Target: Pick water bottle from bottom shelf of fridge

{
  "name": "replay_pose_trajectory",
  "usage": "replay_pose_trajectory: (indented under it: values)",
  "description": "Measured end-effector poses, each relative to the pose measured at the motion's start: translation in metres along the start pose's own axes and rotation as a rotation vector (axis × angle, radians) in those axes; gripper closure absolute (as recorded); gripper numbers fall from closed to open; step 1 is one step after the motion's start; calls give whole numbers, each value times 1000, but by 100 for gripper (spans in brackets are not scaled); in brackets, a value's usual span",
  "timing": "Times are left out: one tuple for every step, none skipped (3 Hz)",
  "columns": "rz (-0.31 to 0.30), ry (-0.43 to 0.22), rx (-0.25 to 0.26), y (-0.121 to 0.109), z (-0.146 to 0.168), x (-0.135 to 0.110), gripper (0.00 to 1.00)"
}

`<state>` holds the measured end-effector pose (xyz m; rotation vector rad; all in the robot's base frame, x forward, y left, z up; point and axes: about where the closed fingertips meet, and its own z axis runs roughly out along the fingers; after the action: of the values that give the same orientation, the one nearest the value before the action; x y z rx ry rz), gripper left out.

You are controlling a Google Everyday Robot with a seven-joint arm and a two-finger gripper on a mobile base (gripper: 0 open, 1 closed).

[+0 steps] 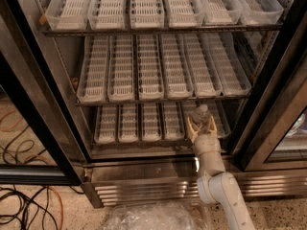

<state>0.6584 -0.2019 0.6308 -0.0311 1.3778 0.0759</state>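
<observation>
The water bottle (201, 112), small and clear with a pale cap, stands upright near the front of the bottom shelf (129, 124), in the second lane tray from the right. My gripper (201, 123) reaches into the open fridge (268, 104) from below right, and its cream-coloured tip is right at the bottle's lower body. The arm hides the bottle's base. The other lane trays of the bottom shelf hold nothing.
Two longer racks of white trays, the middle rack (163, 66) and the top rack (158, 6), hang above the bottom shelf. The louvred base grille (144, 190) is below. Black door frames stand at left (33, 114) and right (288, 71). Cables (24, 205) and a plastic bag (148, 217) lie on the floor.
</observation>
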Motion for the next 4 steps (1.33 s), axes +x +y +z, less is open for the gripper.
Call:
replay_pose_trajectory:
  values:
    - [0,0,0,0,0,0,77]
    - [0,0,0,0,0,0,100]
    - [-2,-1,-3,1,0,-1,100]
    - [-13,-12,-13,3,-6,-10,100]
